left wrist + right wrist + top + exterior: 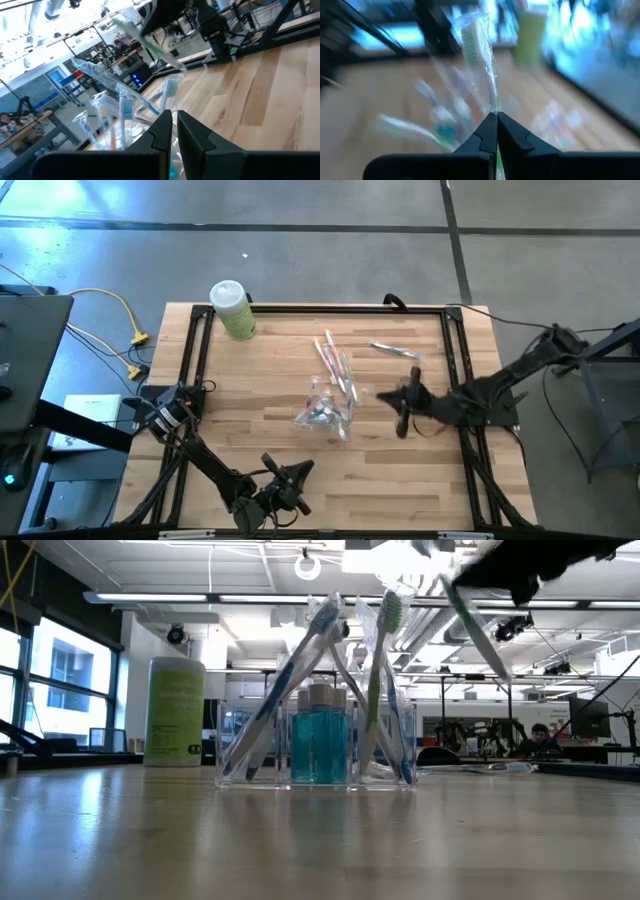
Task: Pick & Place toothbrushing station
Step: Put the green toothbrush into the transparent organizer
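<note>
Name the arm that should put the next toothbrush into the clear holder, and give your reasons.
Right. The right gripper is shut on a wrapped toothbrush and is beside the clear holder. The left gripper holds nothing and sits near the table's front edge.

green canister (175,711), teal mouthwash bottle (320,735)

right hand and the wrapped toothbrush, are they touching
Touching. The right wrist view shows the right hand pinched shut on the wrapped toothbrush, which sticks out from between its fingertips.
</note>
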Controlling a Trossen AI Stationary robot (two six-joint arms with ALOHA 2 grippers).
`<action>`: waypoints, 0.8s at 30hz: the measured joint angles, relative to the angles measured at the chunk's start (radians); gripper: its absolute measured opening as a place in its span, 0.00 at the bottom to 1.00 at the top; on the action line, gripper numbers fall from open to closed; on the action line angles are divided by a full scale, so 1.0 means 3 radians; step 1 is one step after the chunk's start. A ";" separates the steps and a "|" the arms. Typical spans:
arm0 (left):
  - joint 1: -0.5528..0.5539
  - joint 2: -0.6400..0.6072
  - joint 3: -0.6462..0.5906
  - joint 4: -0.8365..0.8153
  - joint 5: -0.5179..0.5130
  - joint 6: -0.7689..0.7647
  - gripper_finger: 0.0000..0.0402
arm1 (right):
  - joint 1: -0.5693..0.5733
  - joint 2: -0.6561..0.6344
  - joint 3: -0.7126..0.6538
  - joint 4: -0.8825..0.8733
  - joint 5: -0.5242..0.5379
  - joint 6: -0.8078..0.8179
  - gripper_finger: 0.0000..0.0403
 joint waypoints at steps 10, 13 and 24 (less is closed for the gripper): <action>0.0093 0.0001 0.0000 0.0010 0.0212 -0.0107 0.06 | 0.0318 0.1164 -0.0495 0.3811 -0.0411 -0.1846 0.01; 0.0107 0.0001 0.0000 0.0011 0.0223 -0.0119 0.06 | 0.0159 0.1514 -0.0477 0.4316 -0.0540 -0.1868 0.01; 0.0098 0.0001 0.0000 0.0011 0.0176 -0.0108 0.06 | -0.0329 0.2282 -0.0482 0.4620 -0.0722 -0.1163 0.01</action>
